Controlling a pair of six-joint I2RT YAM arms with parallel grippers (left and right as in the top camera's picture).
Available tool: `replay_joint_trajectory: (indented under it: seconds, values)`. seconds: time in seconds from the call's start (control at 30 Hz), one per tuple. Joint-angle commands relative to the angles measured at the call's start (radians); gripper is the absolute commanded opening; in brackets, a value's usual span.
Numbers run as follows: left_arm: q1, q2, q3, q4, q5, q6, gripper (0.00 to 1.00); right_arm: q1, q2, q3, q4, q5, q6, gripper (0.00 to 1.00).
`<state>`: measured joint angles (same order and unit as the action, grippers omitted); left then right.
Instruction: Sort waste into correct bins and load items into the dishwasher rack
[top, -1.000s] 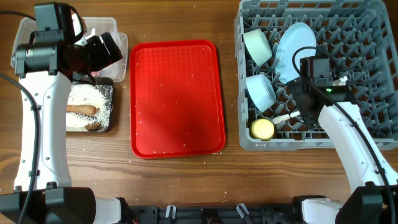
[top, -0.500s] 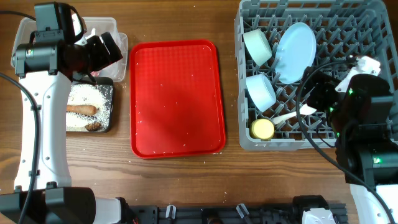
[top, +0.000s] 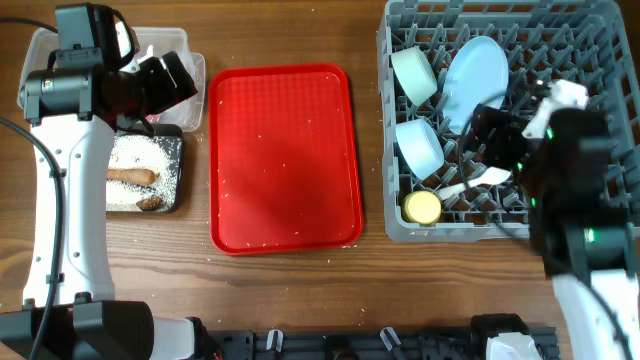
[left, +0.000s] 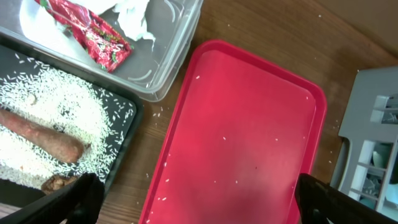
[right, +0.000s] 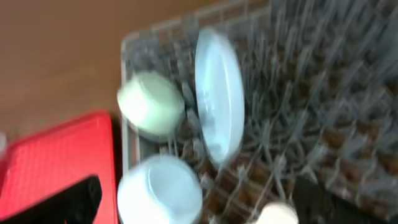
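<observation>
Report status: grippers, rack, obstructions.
Left gripper open, empty, at clear box. Right gripper open, empty, over dishwasher rack. Plate, green bowl, blue bowl, yellow cup, white spoon racked. Stray rice grains on red tray.

Empty left end effector (left: 196, 190) spread wide, right end effector (right: 194, 198) likewise spread

Obs.: left arm (top: 72, 200) has white moulded link shells, black joint housings and a thin black cable running along its outer side. The right arm (top: 580, 170) has a black boxy wrist block with a white cap, small green indicator lights, black cabling and a white lower link. End effector fingers (left: 71, 199) are matte black.
</observation>
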<state>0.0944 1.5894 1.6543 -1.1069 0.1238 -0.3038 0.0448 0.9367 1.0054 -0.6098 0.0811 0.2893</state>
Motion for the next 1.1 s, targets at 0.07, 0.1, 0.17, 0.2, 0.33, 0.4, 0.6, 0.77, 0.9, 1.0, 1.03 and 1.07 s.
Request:
replay_joint_trajectory:
  seconds: [0.07,0.1,0.17,0.2,0.33,0.4,0.6,0.77,0.9,1.0,1.03,1.07]
  values:
    - [0.001,-0.011,0.003,0.002,-0.006,0.005,1.0,0.004,-0.43,-0.459,0.364,0.003,-0.115,1.0]
    - [0.001,-0.011,0.003,0.002,-0.006,0.005,1.0,0.004,-0.585,-0.629,0.441,-0.03,-0.119,1.0]
    - [0.001,-0.011,0.003,0.002,-0.006,0.005,1.0,0.005,-0.73,-0.773,0.487,-0.103,-0.174,1.0]
    - [0.001,-0.011,0.003,0.002,-0.006,0.005,1.0,0.005,-0.809,-0.847,0.5,-0.134,-0.193,1.0]
    - [0.001,-0.011,0.003,0.002,-0.006,0.005,1.0,0.005,-0.932,-0.953,0.505,-0.144,-0.18,1.0]
    - [0.001,-0.011,0.003,0.002,-0.006,0.005,1.0,0.02,-0.934,-0.958,0.521,-0.187,-0.155,1.0]
    - [0.001,-0.011,0.003,0.002,-0.006,0.005,1.0,0.021,-0.934,-0.959,0.524,-0.184,-0.161,1.0]
    - [0.001,-0.011,0.003,0.002,-0.006,0.005,1.0,0.021,-0.934,-0.96,0.634,-0.134,-0.238,1.0]
    - [0.001,-0.011,0.003,0.002,-0.006,0.005,1.0,0.022,-0.934,-1.002,0.635,-0.214,-0.311,1.0]
    - [0.001,-0.011,0.003,0.002,-0.006,0.005,1.0,0.024,-0.934,-1.001,0.62,-0.21,-0.286,1.0]
    - [0.001,-0.011,0.003,0.002,-0.006,0.005,1.0,0.024,-0.934,-1.001,0.62,-0.21,-0.286,1.0]
    - [0.001,-0.011,0.003,0.002,-0.006,0.005,1.0,0.024,-0.934,-1.001,0.62,-0.21,-0.287,1.0]
